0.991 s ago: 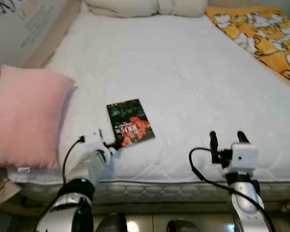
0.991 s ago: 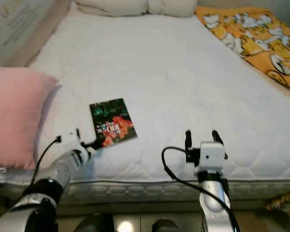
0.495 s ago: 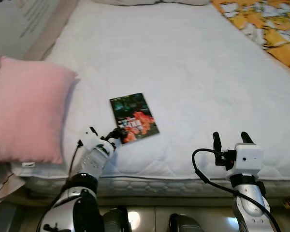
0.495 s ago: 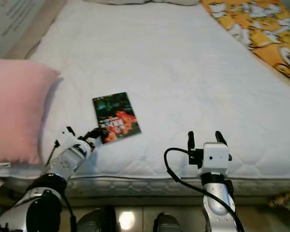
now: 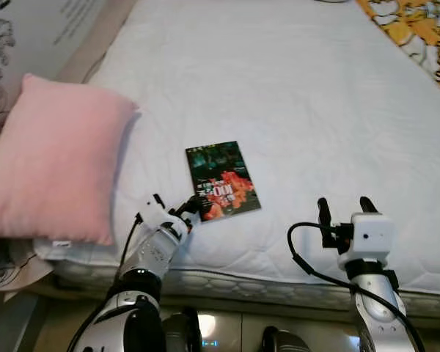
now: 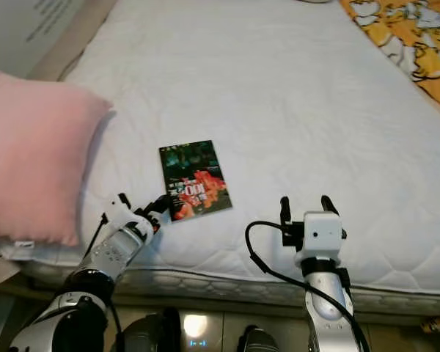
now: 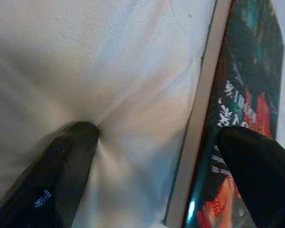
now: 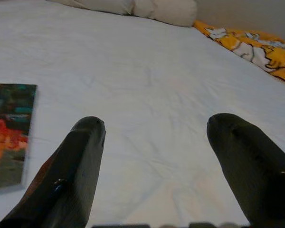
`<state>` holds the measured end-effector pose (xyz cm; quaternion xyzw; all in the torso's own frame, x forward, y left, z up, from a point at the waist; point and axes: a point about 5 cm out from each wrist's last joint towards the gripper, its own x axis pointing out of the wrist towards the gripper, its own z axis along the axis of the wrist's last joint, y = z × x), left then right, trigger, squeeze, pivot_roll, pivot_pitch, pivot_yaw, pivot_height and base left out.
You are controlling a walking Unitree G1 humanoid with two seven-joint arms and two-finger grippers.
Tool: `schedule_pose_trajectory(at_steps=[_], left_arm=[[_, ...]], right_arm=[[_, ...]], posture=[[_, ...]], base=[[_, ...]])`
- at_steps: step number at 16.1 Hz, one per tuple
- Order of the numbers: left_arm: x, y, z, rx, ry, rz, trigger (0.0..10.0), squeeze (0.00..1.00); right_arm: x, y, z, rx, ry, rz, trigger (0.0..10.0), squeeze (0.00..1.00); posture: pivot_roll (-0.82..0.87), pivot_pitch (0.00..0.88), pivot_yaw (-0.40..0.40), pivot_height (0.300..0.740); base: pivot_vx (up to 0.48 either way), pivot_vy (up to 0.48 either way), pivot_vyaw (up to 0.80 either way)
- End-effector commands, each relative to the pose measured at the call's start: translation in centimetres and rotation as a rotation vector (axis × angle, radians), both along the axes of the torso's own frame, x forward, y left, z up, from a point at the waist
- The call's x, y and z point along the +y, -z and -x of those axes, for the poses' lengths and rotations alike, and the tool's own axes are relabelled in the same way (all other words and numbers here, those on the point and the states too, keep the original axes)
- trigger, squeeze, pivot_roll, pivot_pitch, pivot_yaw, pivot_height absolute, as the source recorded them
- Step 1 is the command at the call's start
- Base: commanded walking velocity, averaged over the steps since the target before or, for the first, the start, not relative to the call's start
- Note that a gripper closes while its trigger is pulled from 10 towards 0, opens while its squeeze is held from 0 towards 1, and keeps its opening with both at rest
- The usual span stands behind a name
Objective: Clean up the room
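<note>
A paperback book [image 5: 222, 181] with a dark green and red cover lies flat on the white mattress [image 5: 293, 81], near the front edge. My left gripper [image 5: 188, 213] is open at the book's near left corner. In the left wrist view one of its fingers [image 7: 69, 164] presses a dent into the mattress beside the book [image 7: 247, 90], while the other sits over the cover. My right gripper [image 5: 346, 206] is open and holds nothing, hovering above the mattress's front edge to the right of the book [image 8: 9, 128].
A pink pillow [image 5: 51, 169] lies on the bed's left side, close to my left arm. A yellow patterned blanket [image 5: 418, 29] covers the far right corner. Cream pillows [image 8: 152, 9] sit at the head. Floor shows below the bed edge.
The whole picture has shifted with the camera. My left gripper has stayed at the book's near left corner, with its fingers now straddling the edge. The book and the right gripper look unmoved.
</note>
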<state>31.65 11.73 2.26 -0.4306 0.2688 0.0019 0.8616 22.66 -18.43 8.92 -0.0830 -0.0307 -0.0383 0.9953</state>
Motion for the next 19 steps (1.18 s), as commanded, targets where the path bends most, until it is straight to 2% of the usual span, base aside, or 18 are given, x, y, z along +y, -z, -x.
schedule_pose_trajectory(at_steps=[1, 2, 3, 6, 8, 9, 12, 13, 15, 17, 19], left_arm=[[-4.7, 0.3, 1.0, 0.044, 0.158, 0.143, 10.0, 0.00], [-5.4, -1.2, 0.4, -0.024, 0.196, 0.178, 10.0, 0.00], [-5.6, -1.7, 0.3, -0.050, 0.221, 0.181, 10.0, 0.00], [-6.6, -2.8, 0.7, -0.102, 0.299, 0.193, 10.0, 0.00], [-7.4, -2.6, 1.3, -0.090, 0.341, 0.185, 10.0, 0.00], [-7.7, -2.1, 1.8, -0.078, 0.371, 0.149, 10.0, 0.00], [-7.0, -0.4, 2.9, -0.043, 0.406, 0.032, 10.0, 0.00], [-7.2, 0.0, 3.3, -0.029, 0.409, 0.039, 10.0, 0.00], [-8.8, 0.4, 4.3, 0.011, 0.413, 0.108, 10.0, 0.00], [-10.0, 0.7, 4.7, 0.042, 0.363, 0.165, 10.0, 0.00], [-10.0, 0.9, 4.6, 0.053, 0.305, 0.162, 10.0, 0.00]], right_arm=[[-0.1, 0.0, 0.0, 0.005, 0.004, -0.010, 10.0, 0.00], [-0.2, -0.1, -0.3, 0.000, 0.005, -0.009, 10.0, 0.00], [-0.2, -0.1, -0.4, -0.001, 0.006, -0.009, 10.0, 0.00], [-0.1, 0.0, -0.5, 0.000, 0.008, -0.013, 10.0, 0.00], [0.1, 0.1, -0.5, 0.002, 0.005, -0.016, 10.0, 0.00], [0.1, 0.1, -0.6, 0.002, 0.004, -0.017, 10.0, 0.00], [-0.1, 0.1, -0.5, 0.002, 0.008, -0.014, 10.0, 0.00], [0.0, 0.1, -0.4, 0.004, 0.008, -0.014, 10.0, 0.00], [0.0, 0.2, -0.1, 0.011, 0.004, -0.013, 10.0, 0.00], [0.0, 0.2, 0.0, 0.014, 0.002, -0.011, 10.0, 0.00], [0.0, 0.2, -0.1, 0.013, 0.002, -0.009, 10.0, 0.00]], posture=[[-0.17, 0.221, -0.021, 0.736], [-0.16, 0.217, -0.018, 0.736], [-0.16, 0.215, -0.017, 0.736], [-0.15, 0.210, -0.014, 0.736], [-0.15, 0.207, -0.012, 0.736], [-0.15, 0.206, -0.013, 0.736], [-0.16, 0.213, -0.015, 0.736], [-0.16, 0.218, -0.017, 0.736], [-0.17, 0.227, -0.024, 0.736], [-0.18, 0.229, -0.026, 0.736], [-0.18, 0.225, -0.027, 0.736]], base=[[0.000, 0.000, 0.00], [0.000, 0.000, 0.00], [0.000, 0.000, 0.00], [0.000, 0.000, 0.00], [0.000, 0.000, 0.00], [0.000, 0.000, 0.00], [0.000, 0.000, 0.00], [0.000, 0.000, 0.00], [0.000, 0.000, 0.00], [0.000, 0.000, 0.00], [0.000, 0.000, 0.00]])
